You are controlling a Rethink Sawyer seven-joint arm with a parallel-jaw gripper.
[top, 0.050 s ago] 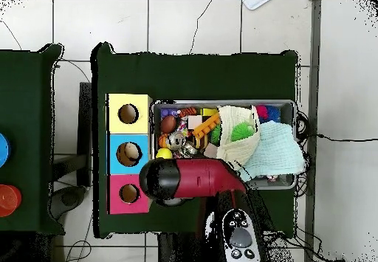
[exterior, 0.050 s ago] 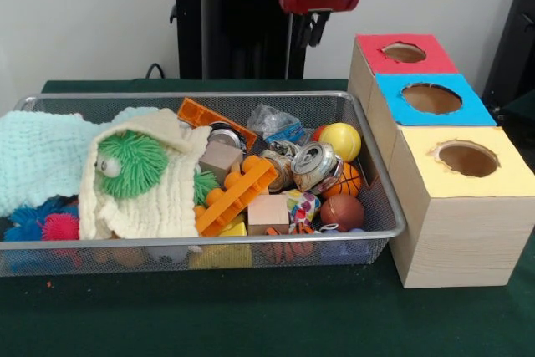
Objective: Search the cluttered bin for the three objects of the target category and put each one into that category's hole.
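A wire bin (exterior, 0.050 s ago: 393,206) holds mixed clutter. At its right end lie a yellow ball (exterior, 0.050 s ago: 340,140), a crushed can (exterior, 0.050 s ago: 315,165), a small basketball (exterior, 0.050 s ago: 349,181) and a brown ball (exterior, 0.050 s ago: 342,211). Wooden blocks (exterior, 0.050 s ago: 267,211), an orange plastic toy (exterior, 0.050 s ago: 238,194) and a green fuzzy ball (exterior, 0.050 s ago: 132,163) in a cream cloth (exterior, 0.050 s ago: 159,206) fill the middle. Beside the bin stands a wooden box with a red hole (exterior, 0.050 s ago: 404,53), a blue hole (exterior, 0.050 s ago: 431,99) and a yellow hole (exterior, 0.050 s ago: 467,159). My gripper (exterior, 0.050 s ago: 313,31) hangs high behind the bin's far right corner, near the red hole, holding nothing that shows. From overhead the arm (top, 0.050 s ago: 196,178) hides it.
A mint cloth (exterior, 0.050 s ago: 42,156) drapes over the bin's left end, above pink (exterior, 0.050 s ago: 60,225) and blue spiky balls. An orange flat piece (exterior, 0.050 s ago: 213,119) and a plastic bag (exterior, 0.050 s ago: 272,123) lie at the back. In the overhead view a second table (top, 0.050 s ago: 22,141) carries round red and blue things.
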